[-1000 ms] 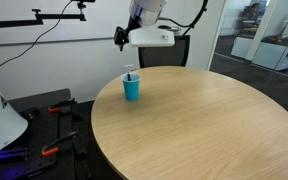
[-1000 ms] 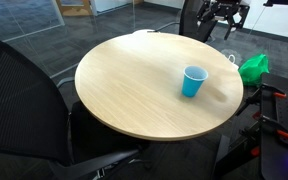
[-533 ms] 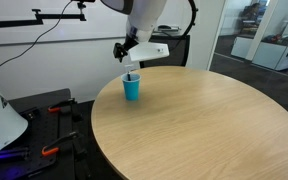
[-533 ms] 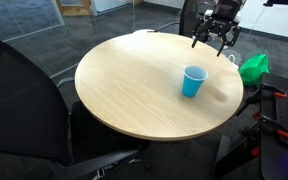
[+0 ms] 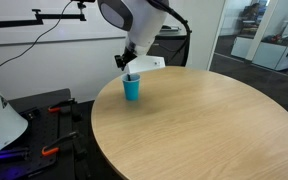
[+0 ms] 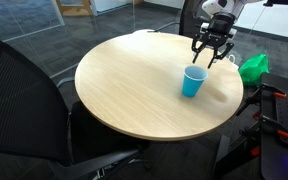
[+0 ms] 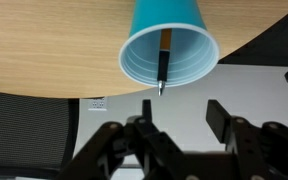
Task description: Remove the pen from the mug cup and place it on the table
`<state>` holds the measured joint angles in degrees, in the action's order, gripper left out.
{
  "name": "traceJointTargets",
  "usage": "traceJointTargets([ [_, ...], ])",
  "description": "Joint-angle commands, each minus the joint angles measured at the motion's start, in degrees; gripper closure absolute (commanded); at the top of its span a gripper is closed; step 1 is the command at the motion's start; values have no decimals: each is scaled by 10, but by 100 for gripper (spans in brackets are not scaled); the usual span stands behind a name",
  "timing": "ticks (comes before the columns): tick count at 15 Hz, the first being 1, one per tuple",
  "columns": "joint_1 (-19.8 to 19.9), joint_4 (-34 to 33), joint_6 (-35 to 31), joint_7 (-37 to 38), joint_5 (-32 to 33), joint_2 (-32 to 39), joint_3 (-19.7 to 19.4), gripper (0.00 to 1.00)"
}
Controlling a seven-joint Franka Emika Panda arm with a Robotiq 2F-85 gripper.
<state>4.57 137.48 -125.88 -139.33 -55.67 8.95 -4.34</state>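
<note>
The bright blue mug cup (image 5: pixel 132 88) stands near the edge of the round tan table (image 5: pixel 204 125); it also shows in an exterior view (image 6: pixel 193 81) and from above in the wrist view (image 7: pixel 170 48). The thin dark pen (image 7: pixel 164 61) leans inside the cup, its tip over the rim. My gripper (image 5: pixel 130 66) hangs open just above and beside the cup; it also shows in an exterior view (image 6: pixel 213 55). In the wrist view its two fingers (image 7: pixel 182 118) are spread wide with nothing between them.
A black mesh chair (image 6: pixel 29 100) stands at the table's near side. A green object (image 6: pixel 252 68) lies beyond the table edge. Tools and a white device (image 5: pixel 2 125) sit on a black bench beside the table.
The arm has come down and moved toward the cup; the gripper now hangs close over it. The cup and pen have not moved.
</note>
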Motion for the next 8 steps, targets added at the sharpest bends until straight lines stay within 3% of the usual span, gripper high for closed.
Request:
traceJointTargets([
  [1, 1, -6, -23, -13, -15, 15, 10, 60],
  [8, 4, -16, -29, -13, -16, 40, 16, 54],
])
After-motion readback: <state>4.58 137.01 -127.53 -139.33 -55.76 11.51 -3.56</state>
